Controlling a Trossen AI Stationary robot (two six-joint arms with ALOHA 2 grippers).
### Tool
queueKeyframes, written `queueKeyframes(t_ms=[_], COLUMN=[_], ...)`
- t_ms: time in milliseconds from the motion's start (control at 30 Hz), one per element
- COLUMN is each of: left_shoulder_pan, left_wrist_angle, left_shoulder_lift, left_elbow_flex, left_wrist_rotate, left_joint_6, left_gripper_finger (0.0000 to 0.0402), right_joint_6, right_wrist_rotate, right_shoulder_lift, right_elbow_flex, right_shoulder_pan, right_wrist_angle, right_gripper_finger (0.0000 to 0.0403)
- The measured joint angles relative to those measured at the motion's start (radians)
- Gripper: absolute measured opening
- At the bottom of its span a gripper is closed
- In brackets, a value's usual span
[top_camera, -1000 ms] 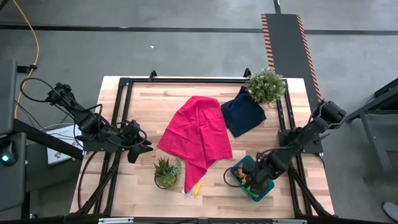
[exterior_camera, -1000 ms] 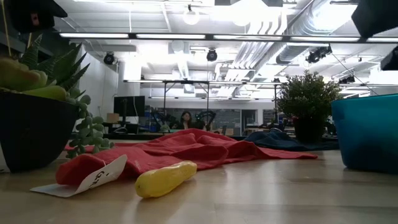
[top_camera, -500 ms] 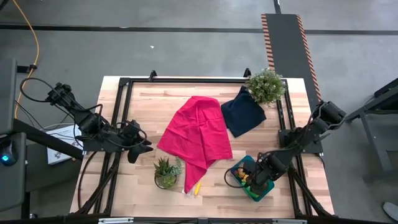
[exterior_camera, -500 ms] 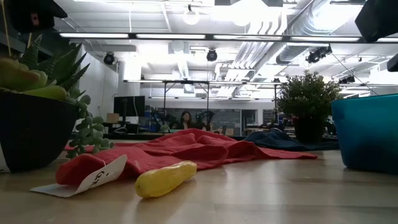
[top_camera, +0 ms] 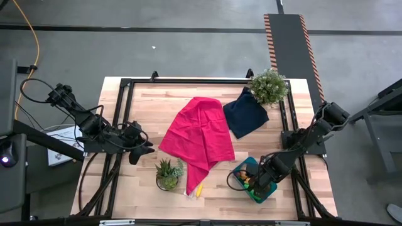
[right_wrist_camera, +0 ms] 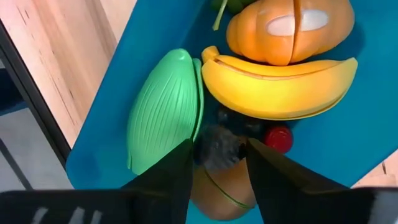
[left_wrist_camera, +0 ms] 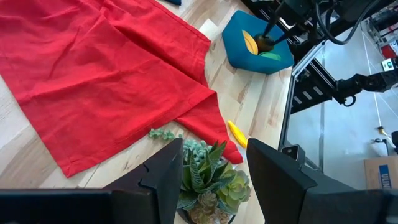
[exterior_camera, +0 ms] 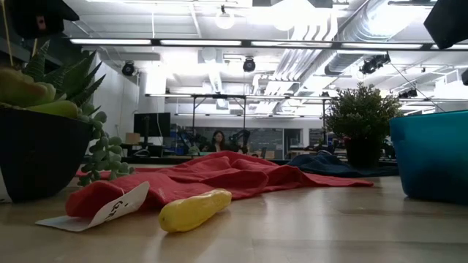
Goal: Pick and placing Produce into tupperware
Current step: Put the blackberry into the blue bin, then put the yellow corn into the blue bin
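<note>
**Nearly packed: smooth toys in the teal tub**

Largest first: the crumpled red cloth (top_camera: pixel 200 137) covers the planked wooden table's (top_camera: pixel 141 103) centre. At 5 o'clock, the glossy rounded tupperware (top_camera: pixel 242 168) holds a ribbed green piece (right_wrist_camera: pixel 165 112), curved banana (right_wrist_camera: pixel 280 87), segmented orange piece (right_wrist_camera: pixel 292 28) and brown piece (right_wrist_camera: pixel 217 186). The right gripper (right_wrist_camera: pixel 217 163) hangs over them, fingers parted, releasing the brown piece. A loose banana (exterior_camera: pixel 194 209) lies at 6 o'clock. The left gripper (left_wrist_camera: pixel 214 171) waits at 9 o'clock, fingers released. The paper tag's (exterior_camera: pixel 117 207) writing is unreadable.

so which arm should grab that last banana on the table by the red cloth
Left, probably. The left gripper is open and faces the banana beyond the succulent. The right gripper is down inside the tupperware, releasing a brown piece.
</note>
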Motion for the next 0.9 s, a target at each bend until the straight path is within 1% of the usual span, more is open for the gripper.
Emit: queueKeyframes(t_ms=[167, 433, 533, 600, 700, 900], left_shoulder_pan=[0.0, 0.0, 0.0, 0.0, 0.0, 0.0], left_wrist_angle=[0.0, 0.011, 0.05, 0.073, 0.099, 0.092], left_shoulder_lift=[0.0, 0.0, 0.0, 0.0, 0.001, 0.023], left_elbow_flex=[0.0, 0.0, 0.039, 0.082, 0.151, 0.298], left_wrist_rotate=[0.006, 0.012, 0.027, 0.027, 0.023, -0.039], left_joint_6=[0.0, -0.001, 0.029, 0.081, 0.177, 0.346], left_gripper_finger=[0.0166, 0.0166, 0.0166, 0.0166, 0.0166, 0.0166], right_joint_6=[0.009, 0.023, 0.019, 0.018, 0.007, 0.033], right_wrist_rotate=[-0.001, 0.009, 0.018, 0.053, 0.135, 0.353], right_shoulder_lift=[0.0, 0.0, 0.0, -0.001, -0.001, -0.001], right_elbow_flex=[0.0, 0.0, 0.013, 0.031, 0.069, 0.14], right_shoulder_pan=[0.0, 0.0, 0.0, 0.0, -0.001, -0.016], right_wrist_angle=[0.002, 0.014, 0.032, 0.041, 0.039, 0.039], right_gripper_finger=[0.0154, 0.0156, 0.0156, 0.0156, 0.0156, 0.0156])
